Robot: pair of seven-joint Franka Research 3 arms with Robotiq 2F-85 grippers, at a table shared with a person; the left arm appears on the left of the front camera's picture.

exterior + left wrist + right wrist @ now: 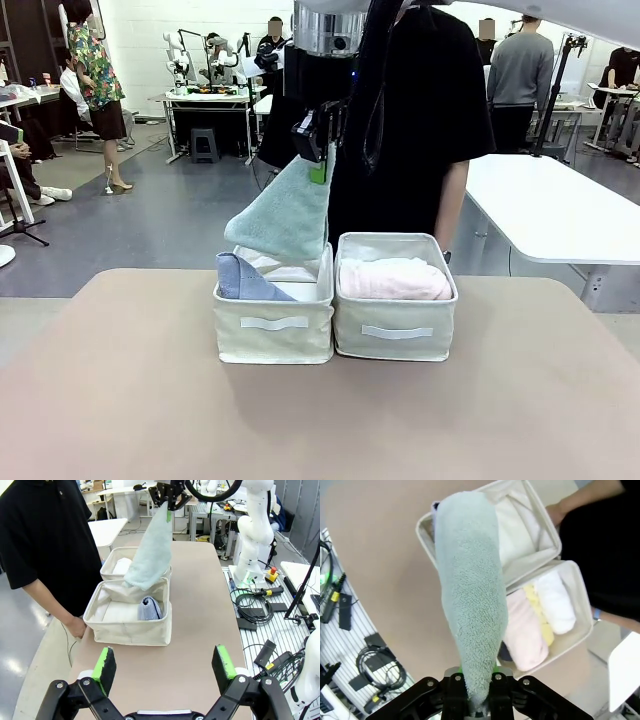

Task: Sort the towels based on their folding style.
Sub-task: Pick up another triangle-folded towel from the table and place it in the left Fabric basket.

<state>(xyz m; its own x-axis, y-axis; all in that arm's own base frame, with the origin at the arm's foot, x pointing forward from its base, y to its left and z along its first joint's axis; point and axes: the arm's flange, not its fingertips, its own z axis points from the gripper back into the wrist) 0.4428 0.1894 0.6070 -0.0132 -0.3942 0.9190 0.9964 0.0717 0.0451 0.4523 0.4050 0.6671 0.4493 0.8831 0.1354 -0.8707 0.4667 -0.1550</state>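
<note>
My right gripper point(318, 152) is shut on the narrow tip of a pale mint-green cone towel point(285, 215), which hangs over the left cream bin point(272, 325). A lavender-blue cone towel point(240, 278) lies in that bin. The right bin point(395, 335) holds a rolled pink towel point(393, 278). From the right wrist, the mint towel point(472, 595) drops from the right gripper point(475, 695); pink point(522, 632), yellow point(537, 607) and white point(556, 602) rolls lie side by side. My left gripper point(165, 665) is open over bare table, well short of the bins; the lavender-blue towel point(149, 608) shows beyond it.
A person in a black top point(420, 110) stands right behind the bins, one hand point(77, 627) at the table edge beside the near bin point(130, 625). The tan table point(150, 400) has free room in front of the bins. Cables and a robot base point(252, 545) lie beside the table.
</note>
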